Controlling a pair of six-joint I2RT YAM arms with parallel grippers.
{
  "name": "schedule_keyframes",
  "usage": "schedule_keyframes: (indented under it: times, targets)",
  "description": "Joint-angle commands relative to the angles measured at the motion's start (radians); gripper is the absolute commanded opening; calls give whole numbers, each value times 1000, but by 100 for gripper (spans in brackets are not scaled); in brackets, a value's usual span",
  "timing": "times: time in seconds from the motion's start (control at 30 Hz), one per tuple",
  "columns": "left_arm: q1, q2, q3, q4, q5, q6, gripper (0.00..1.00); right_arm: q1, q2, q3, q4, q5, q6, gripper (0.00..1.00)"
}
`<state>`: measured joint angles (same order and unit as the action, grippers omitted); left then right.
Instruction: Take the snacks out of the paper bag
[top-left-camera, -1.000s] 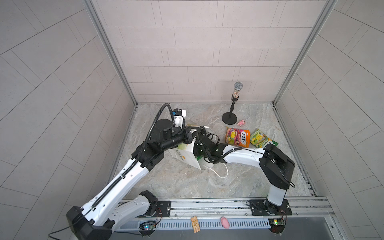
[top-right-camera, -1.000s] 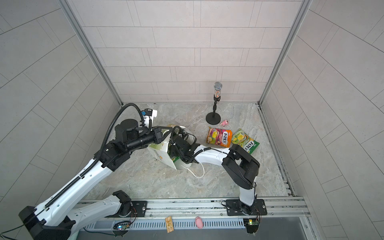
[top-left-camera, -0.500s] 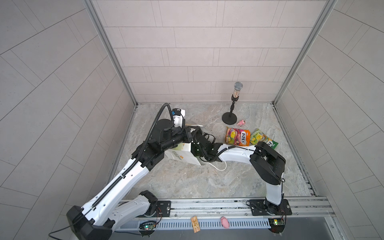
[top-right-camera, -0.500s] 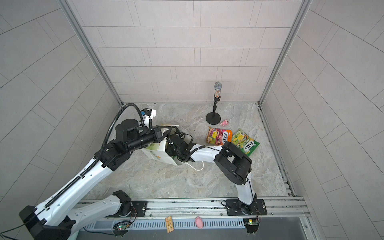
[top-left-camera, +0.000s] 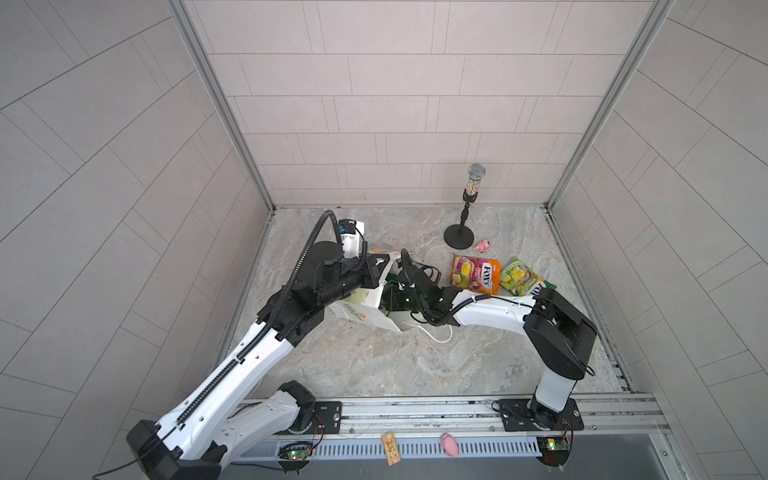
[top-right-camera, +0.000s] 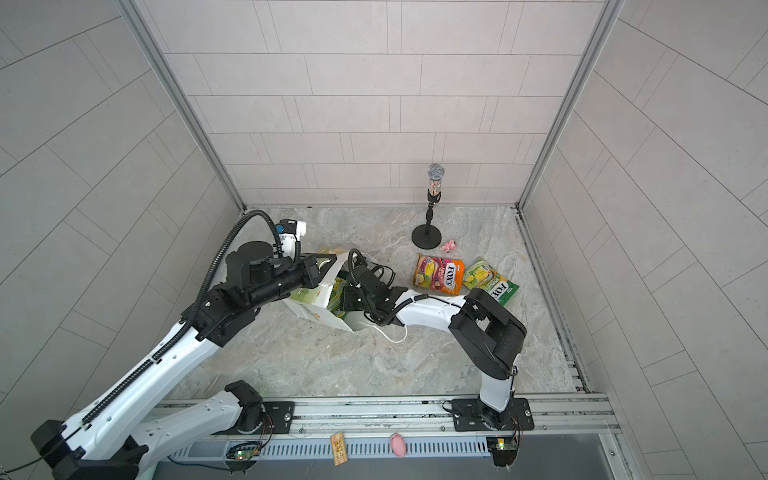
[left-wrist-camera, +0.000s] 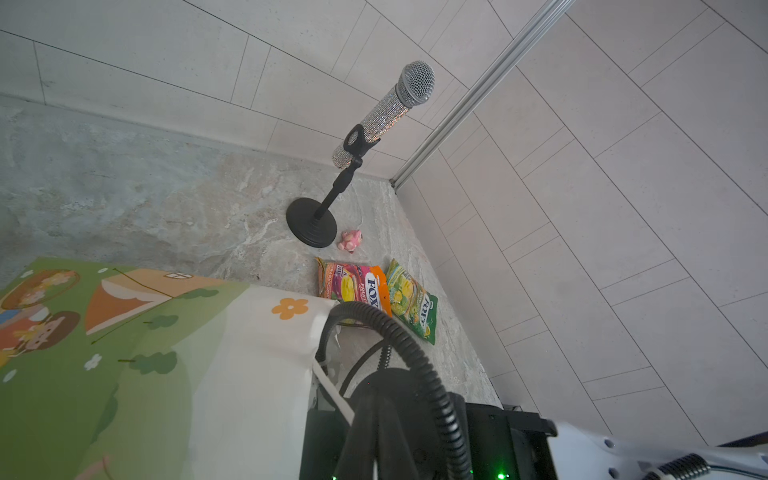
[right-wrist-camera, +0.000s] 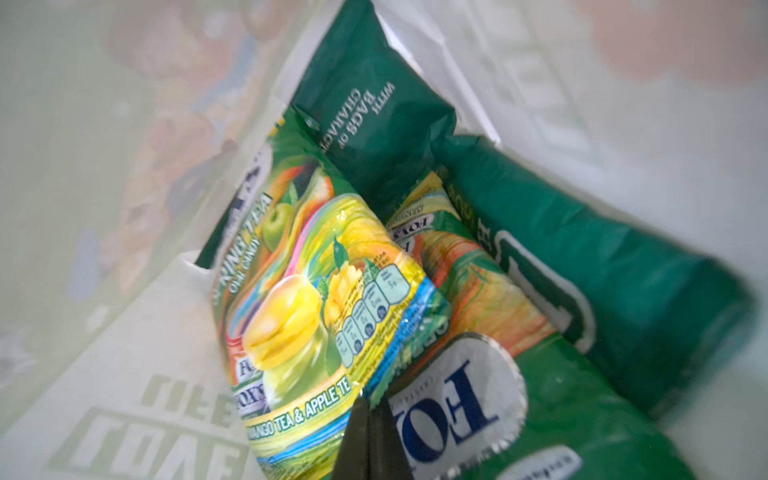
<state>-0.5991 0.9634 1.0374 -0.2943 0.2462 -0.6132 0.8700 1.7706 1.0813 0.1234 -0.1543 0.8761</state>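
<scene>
Inside the paper bag (top-left-camera: 360, 311), my right gripper (right-wrist-camera: 370, 432) sat pinched shut on the corner of a yellow-green packet (right-wrist-camera: 316, 291), beside the dark green crisp bag (right-wrist-camera: 623, 270). My left gripper (top-left-camera: 380, 270) clamped the bag's white handle. Best plan, I judged: pull slowly, straight out the mouth.
</scene>
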Motion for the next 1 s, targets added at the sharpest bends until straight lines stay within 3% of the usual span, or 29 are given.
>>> schedule_keyframes:
  times: [0.0,0.67,0.87,0.97]
  targets:
    - [-7,-23,-1,-18,-48,18,0,-5,-64,-17,6,-25,-44,0]
    - [-7,-24,-10,-40,-116,23,0,-14,-336,-96,-87,-20,-163,0]
    - [-7,-21,-5,-30,-108,18,0,-15,-314,-99,-120,-24,-139,0]
    - [-7,-17,0,-28,-102,17,0,-10,-275,-95,-133,-44,-98,24]
